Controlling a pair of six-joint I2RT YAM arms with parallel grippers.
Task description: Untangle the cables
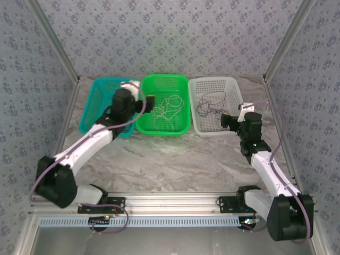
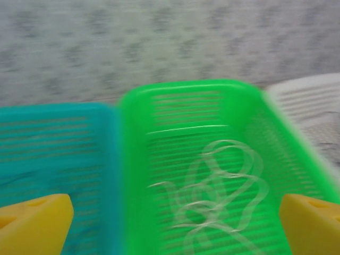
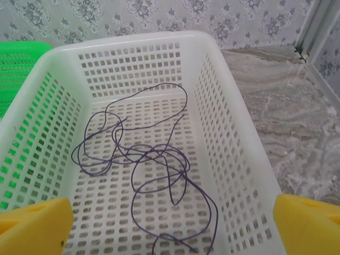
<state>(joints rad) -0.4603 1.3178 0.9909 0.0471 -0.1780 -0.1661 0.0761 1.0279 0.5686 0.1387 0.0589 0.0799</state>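
yellow right fingers (image 3: 32,223) spread wide, dark cable (image 3: 154,155) between and ahead; left fingers (image 2: 32,223) likewise before whitish cable (image 2: 212,202); both look limp, light, best pinched at an outer loop.

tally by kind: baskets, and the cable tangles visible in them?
Baskets: 3 (teal basket, green basket, white basket)
Cable tangles: 2 (whitish cable tangle in the green one, dark cable tangle in the white one)
Total: 5
Teal basket's contents: cannot tell, it is partly behind the left arm.
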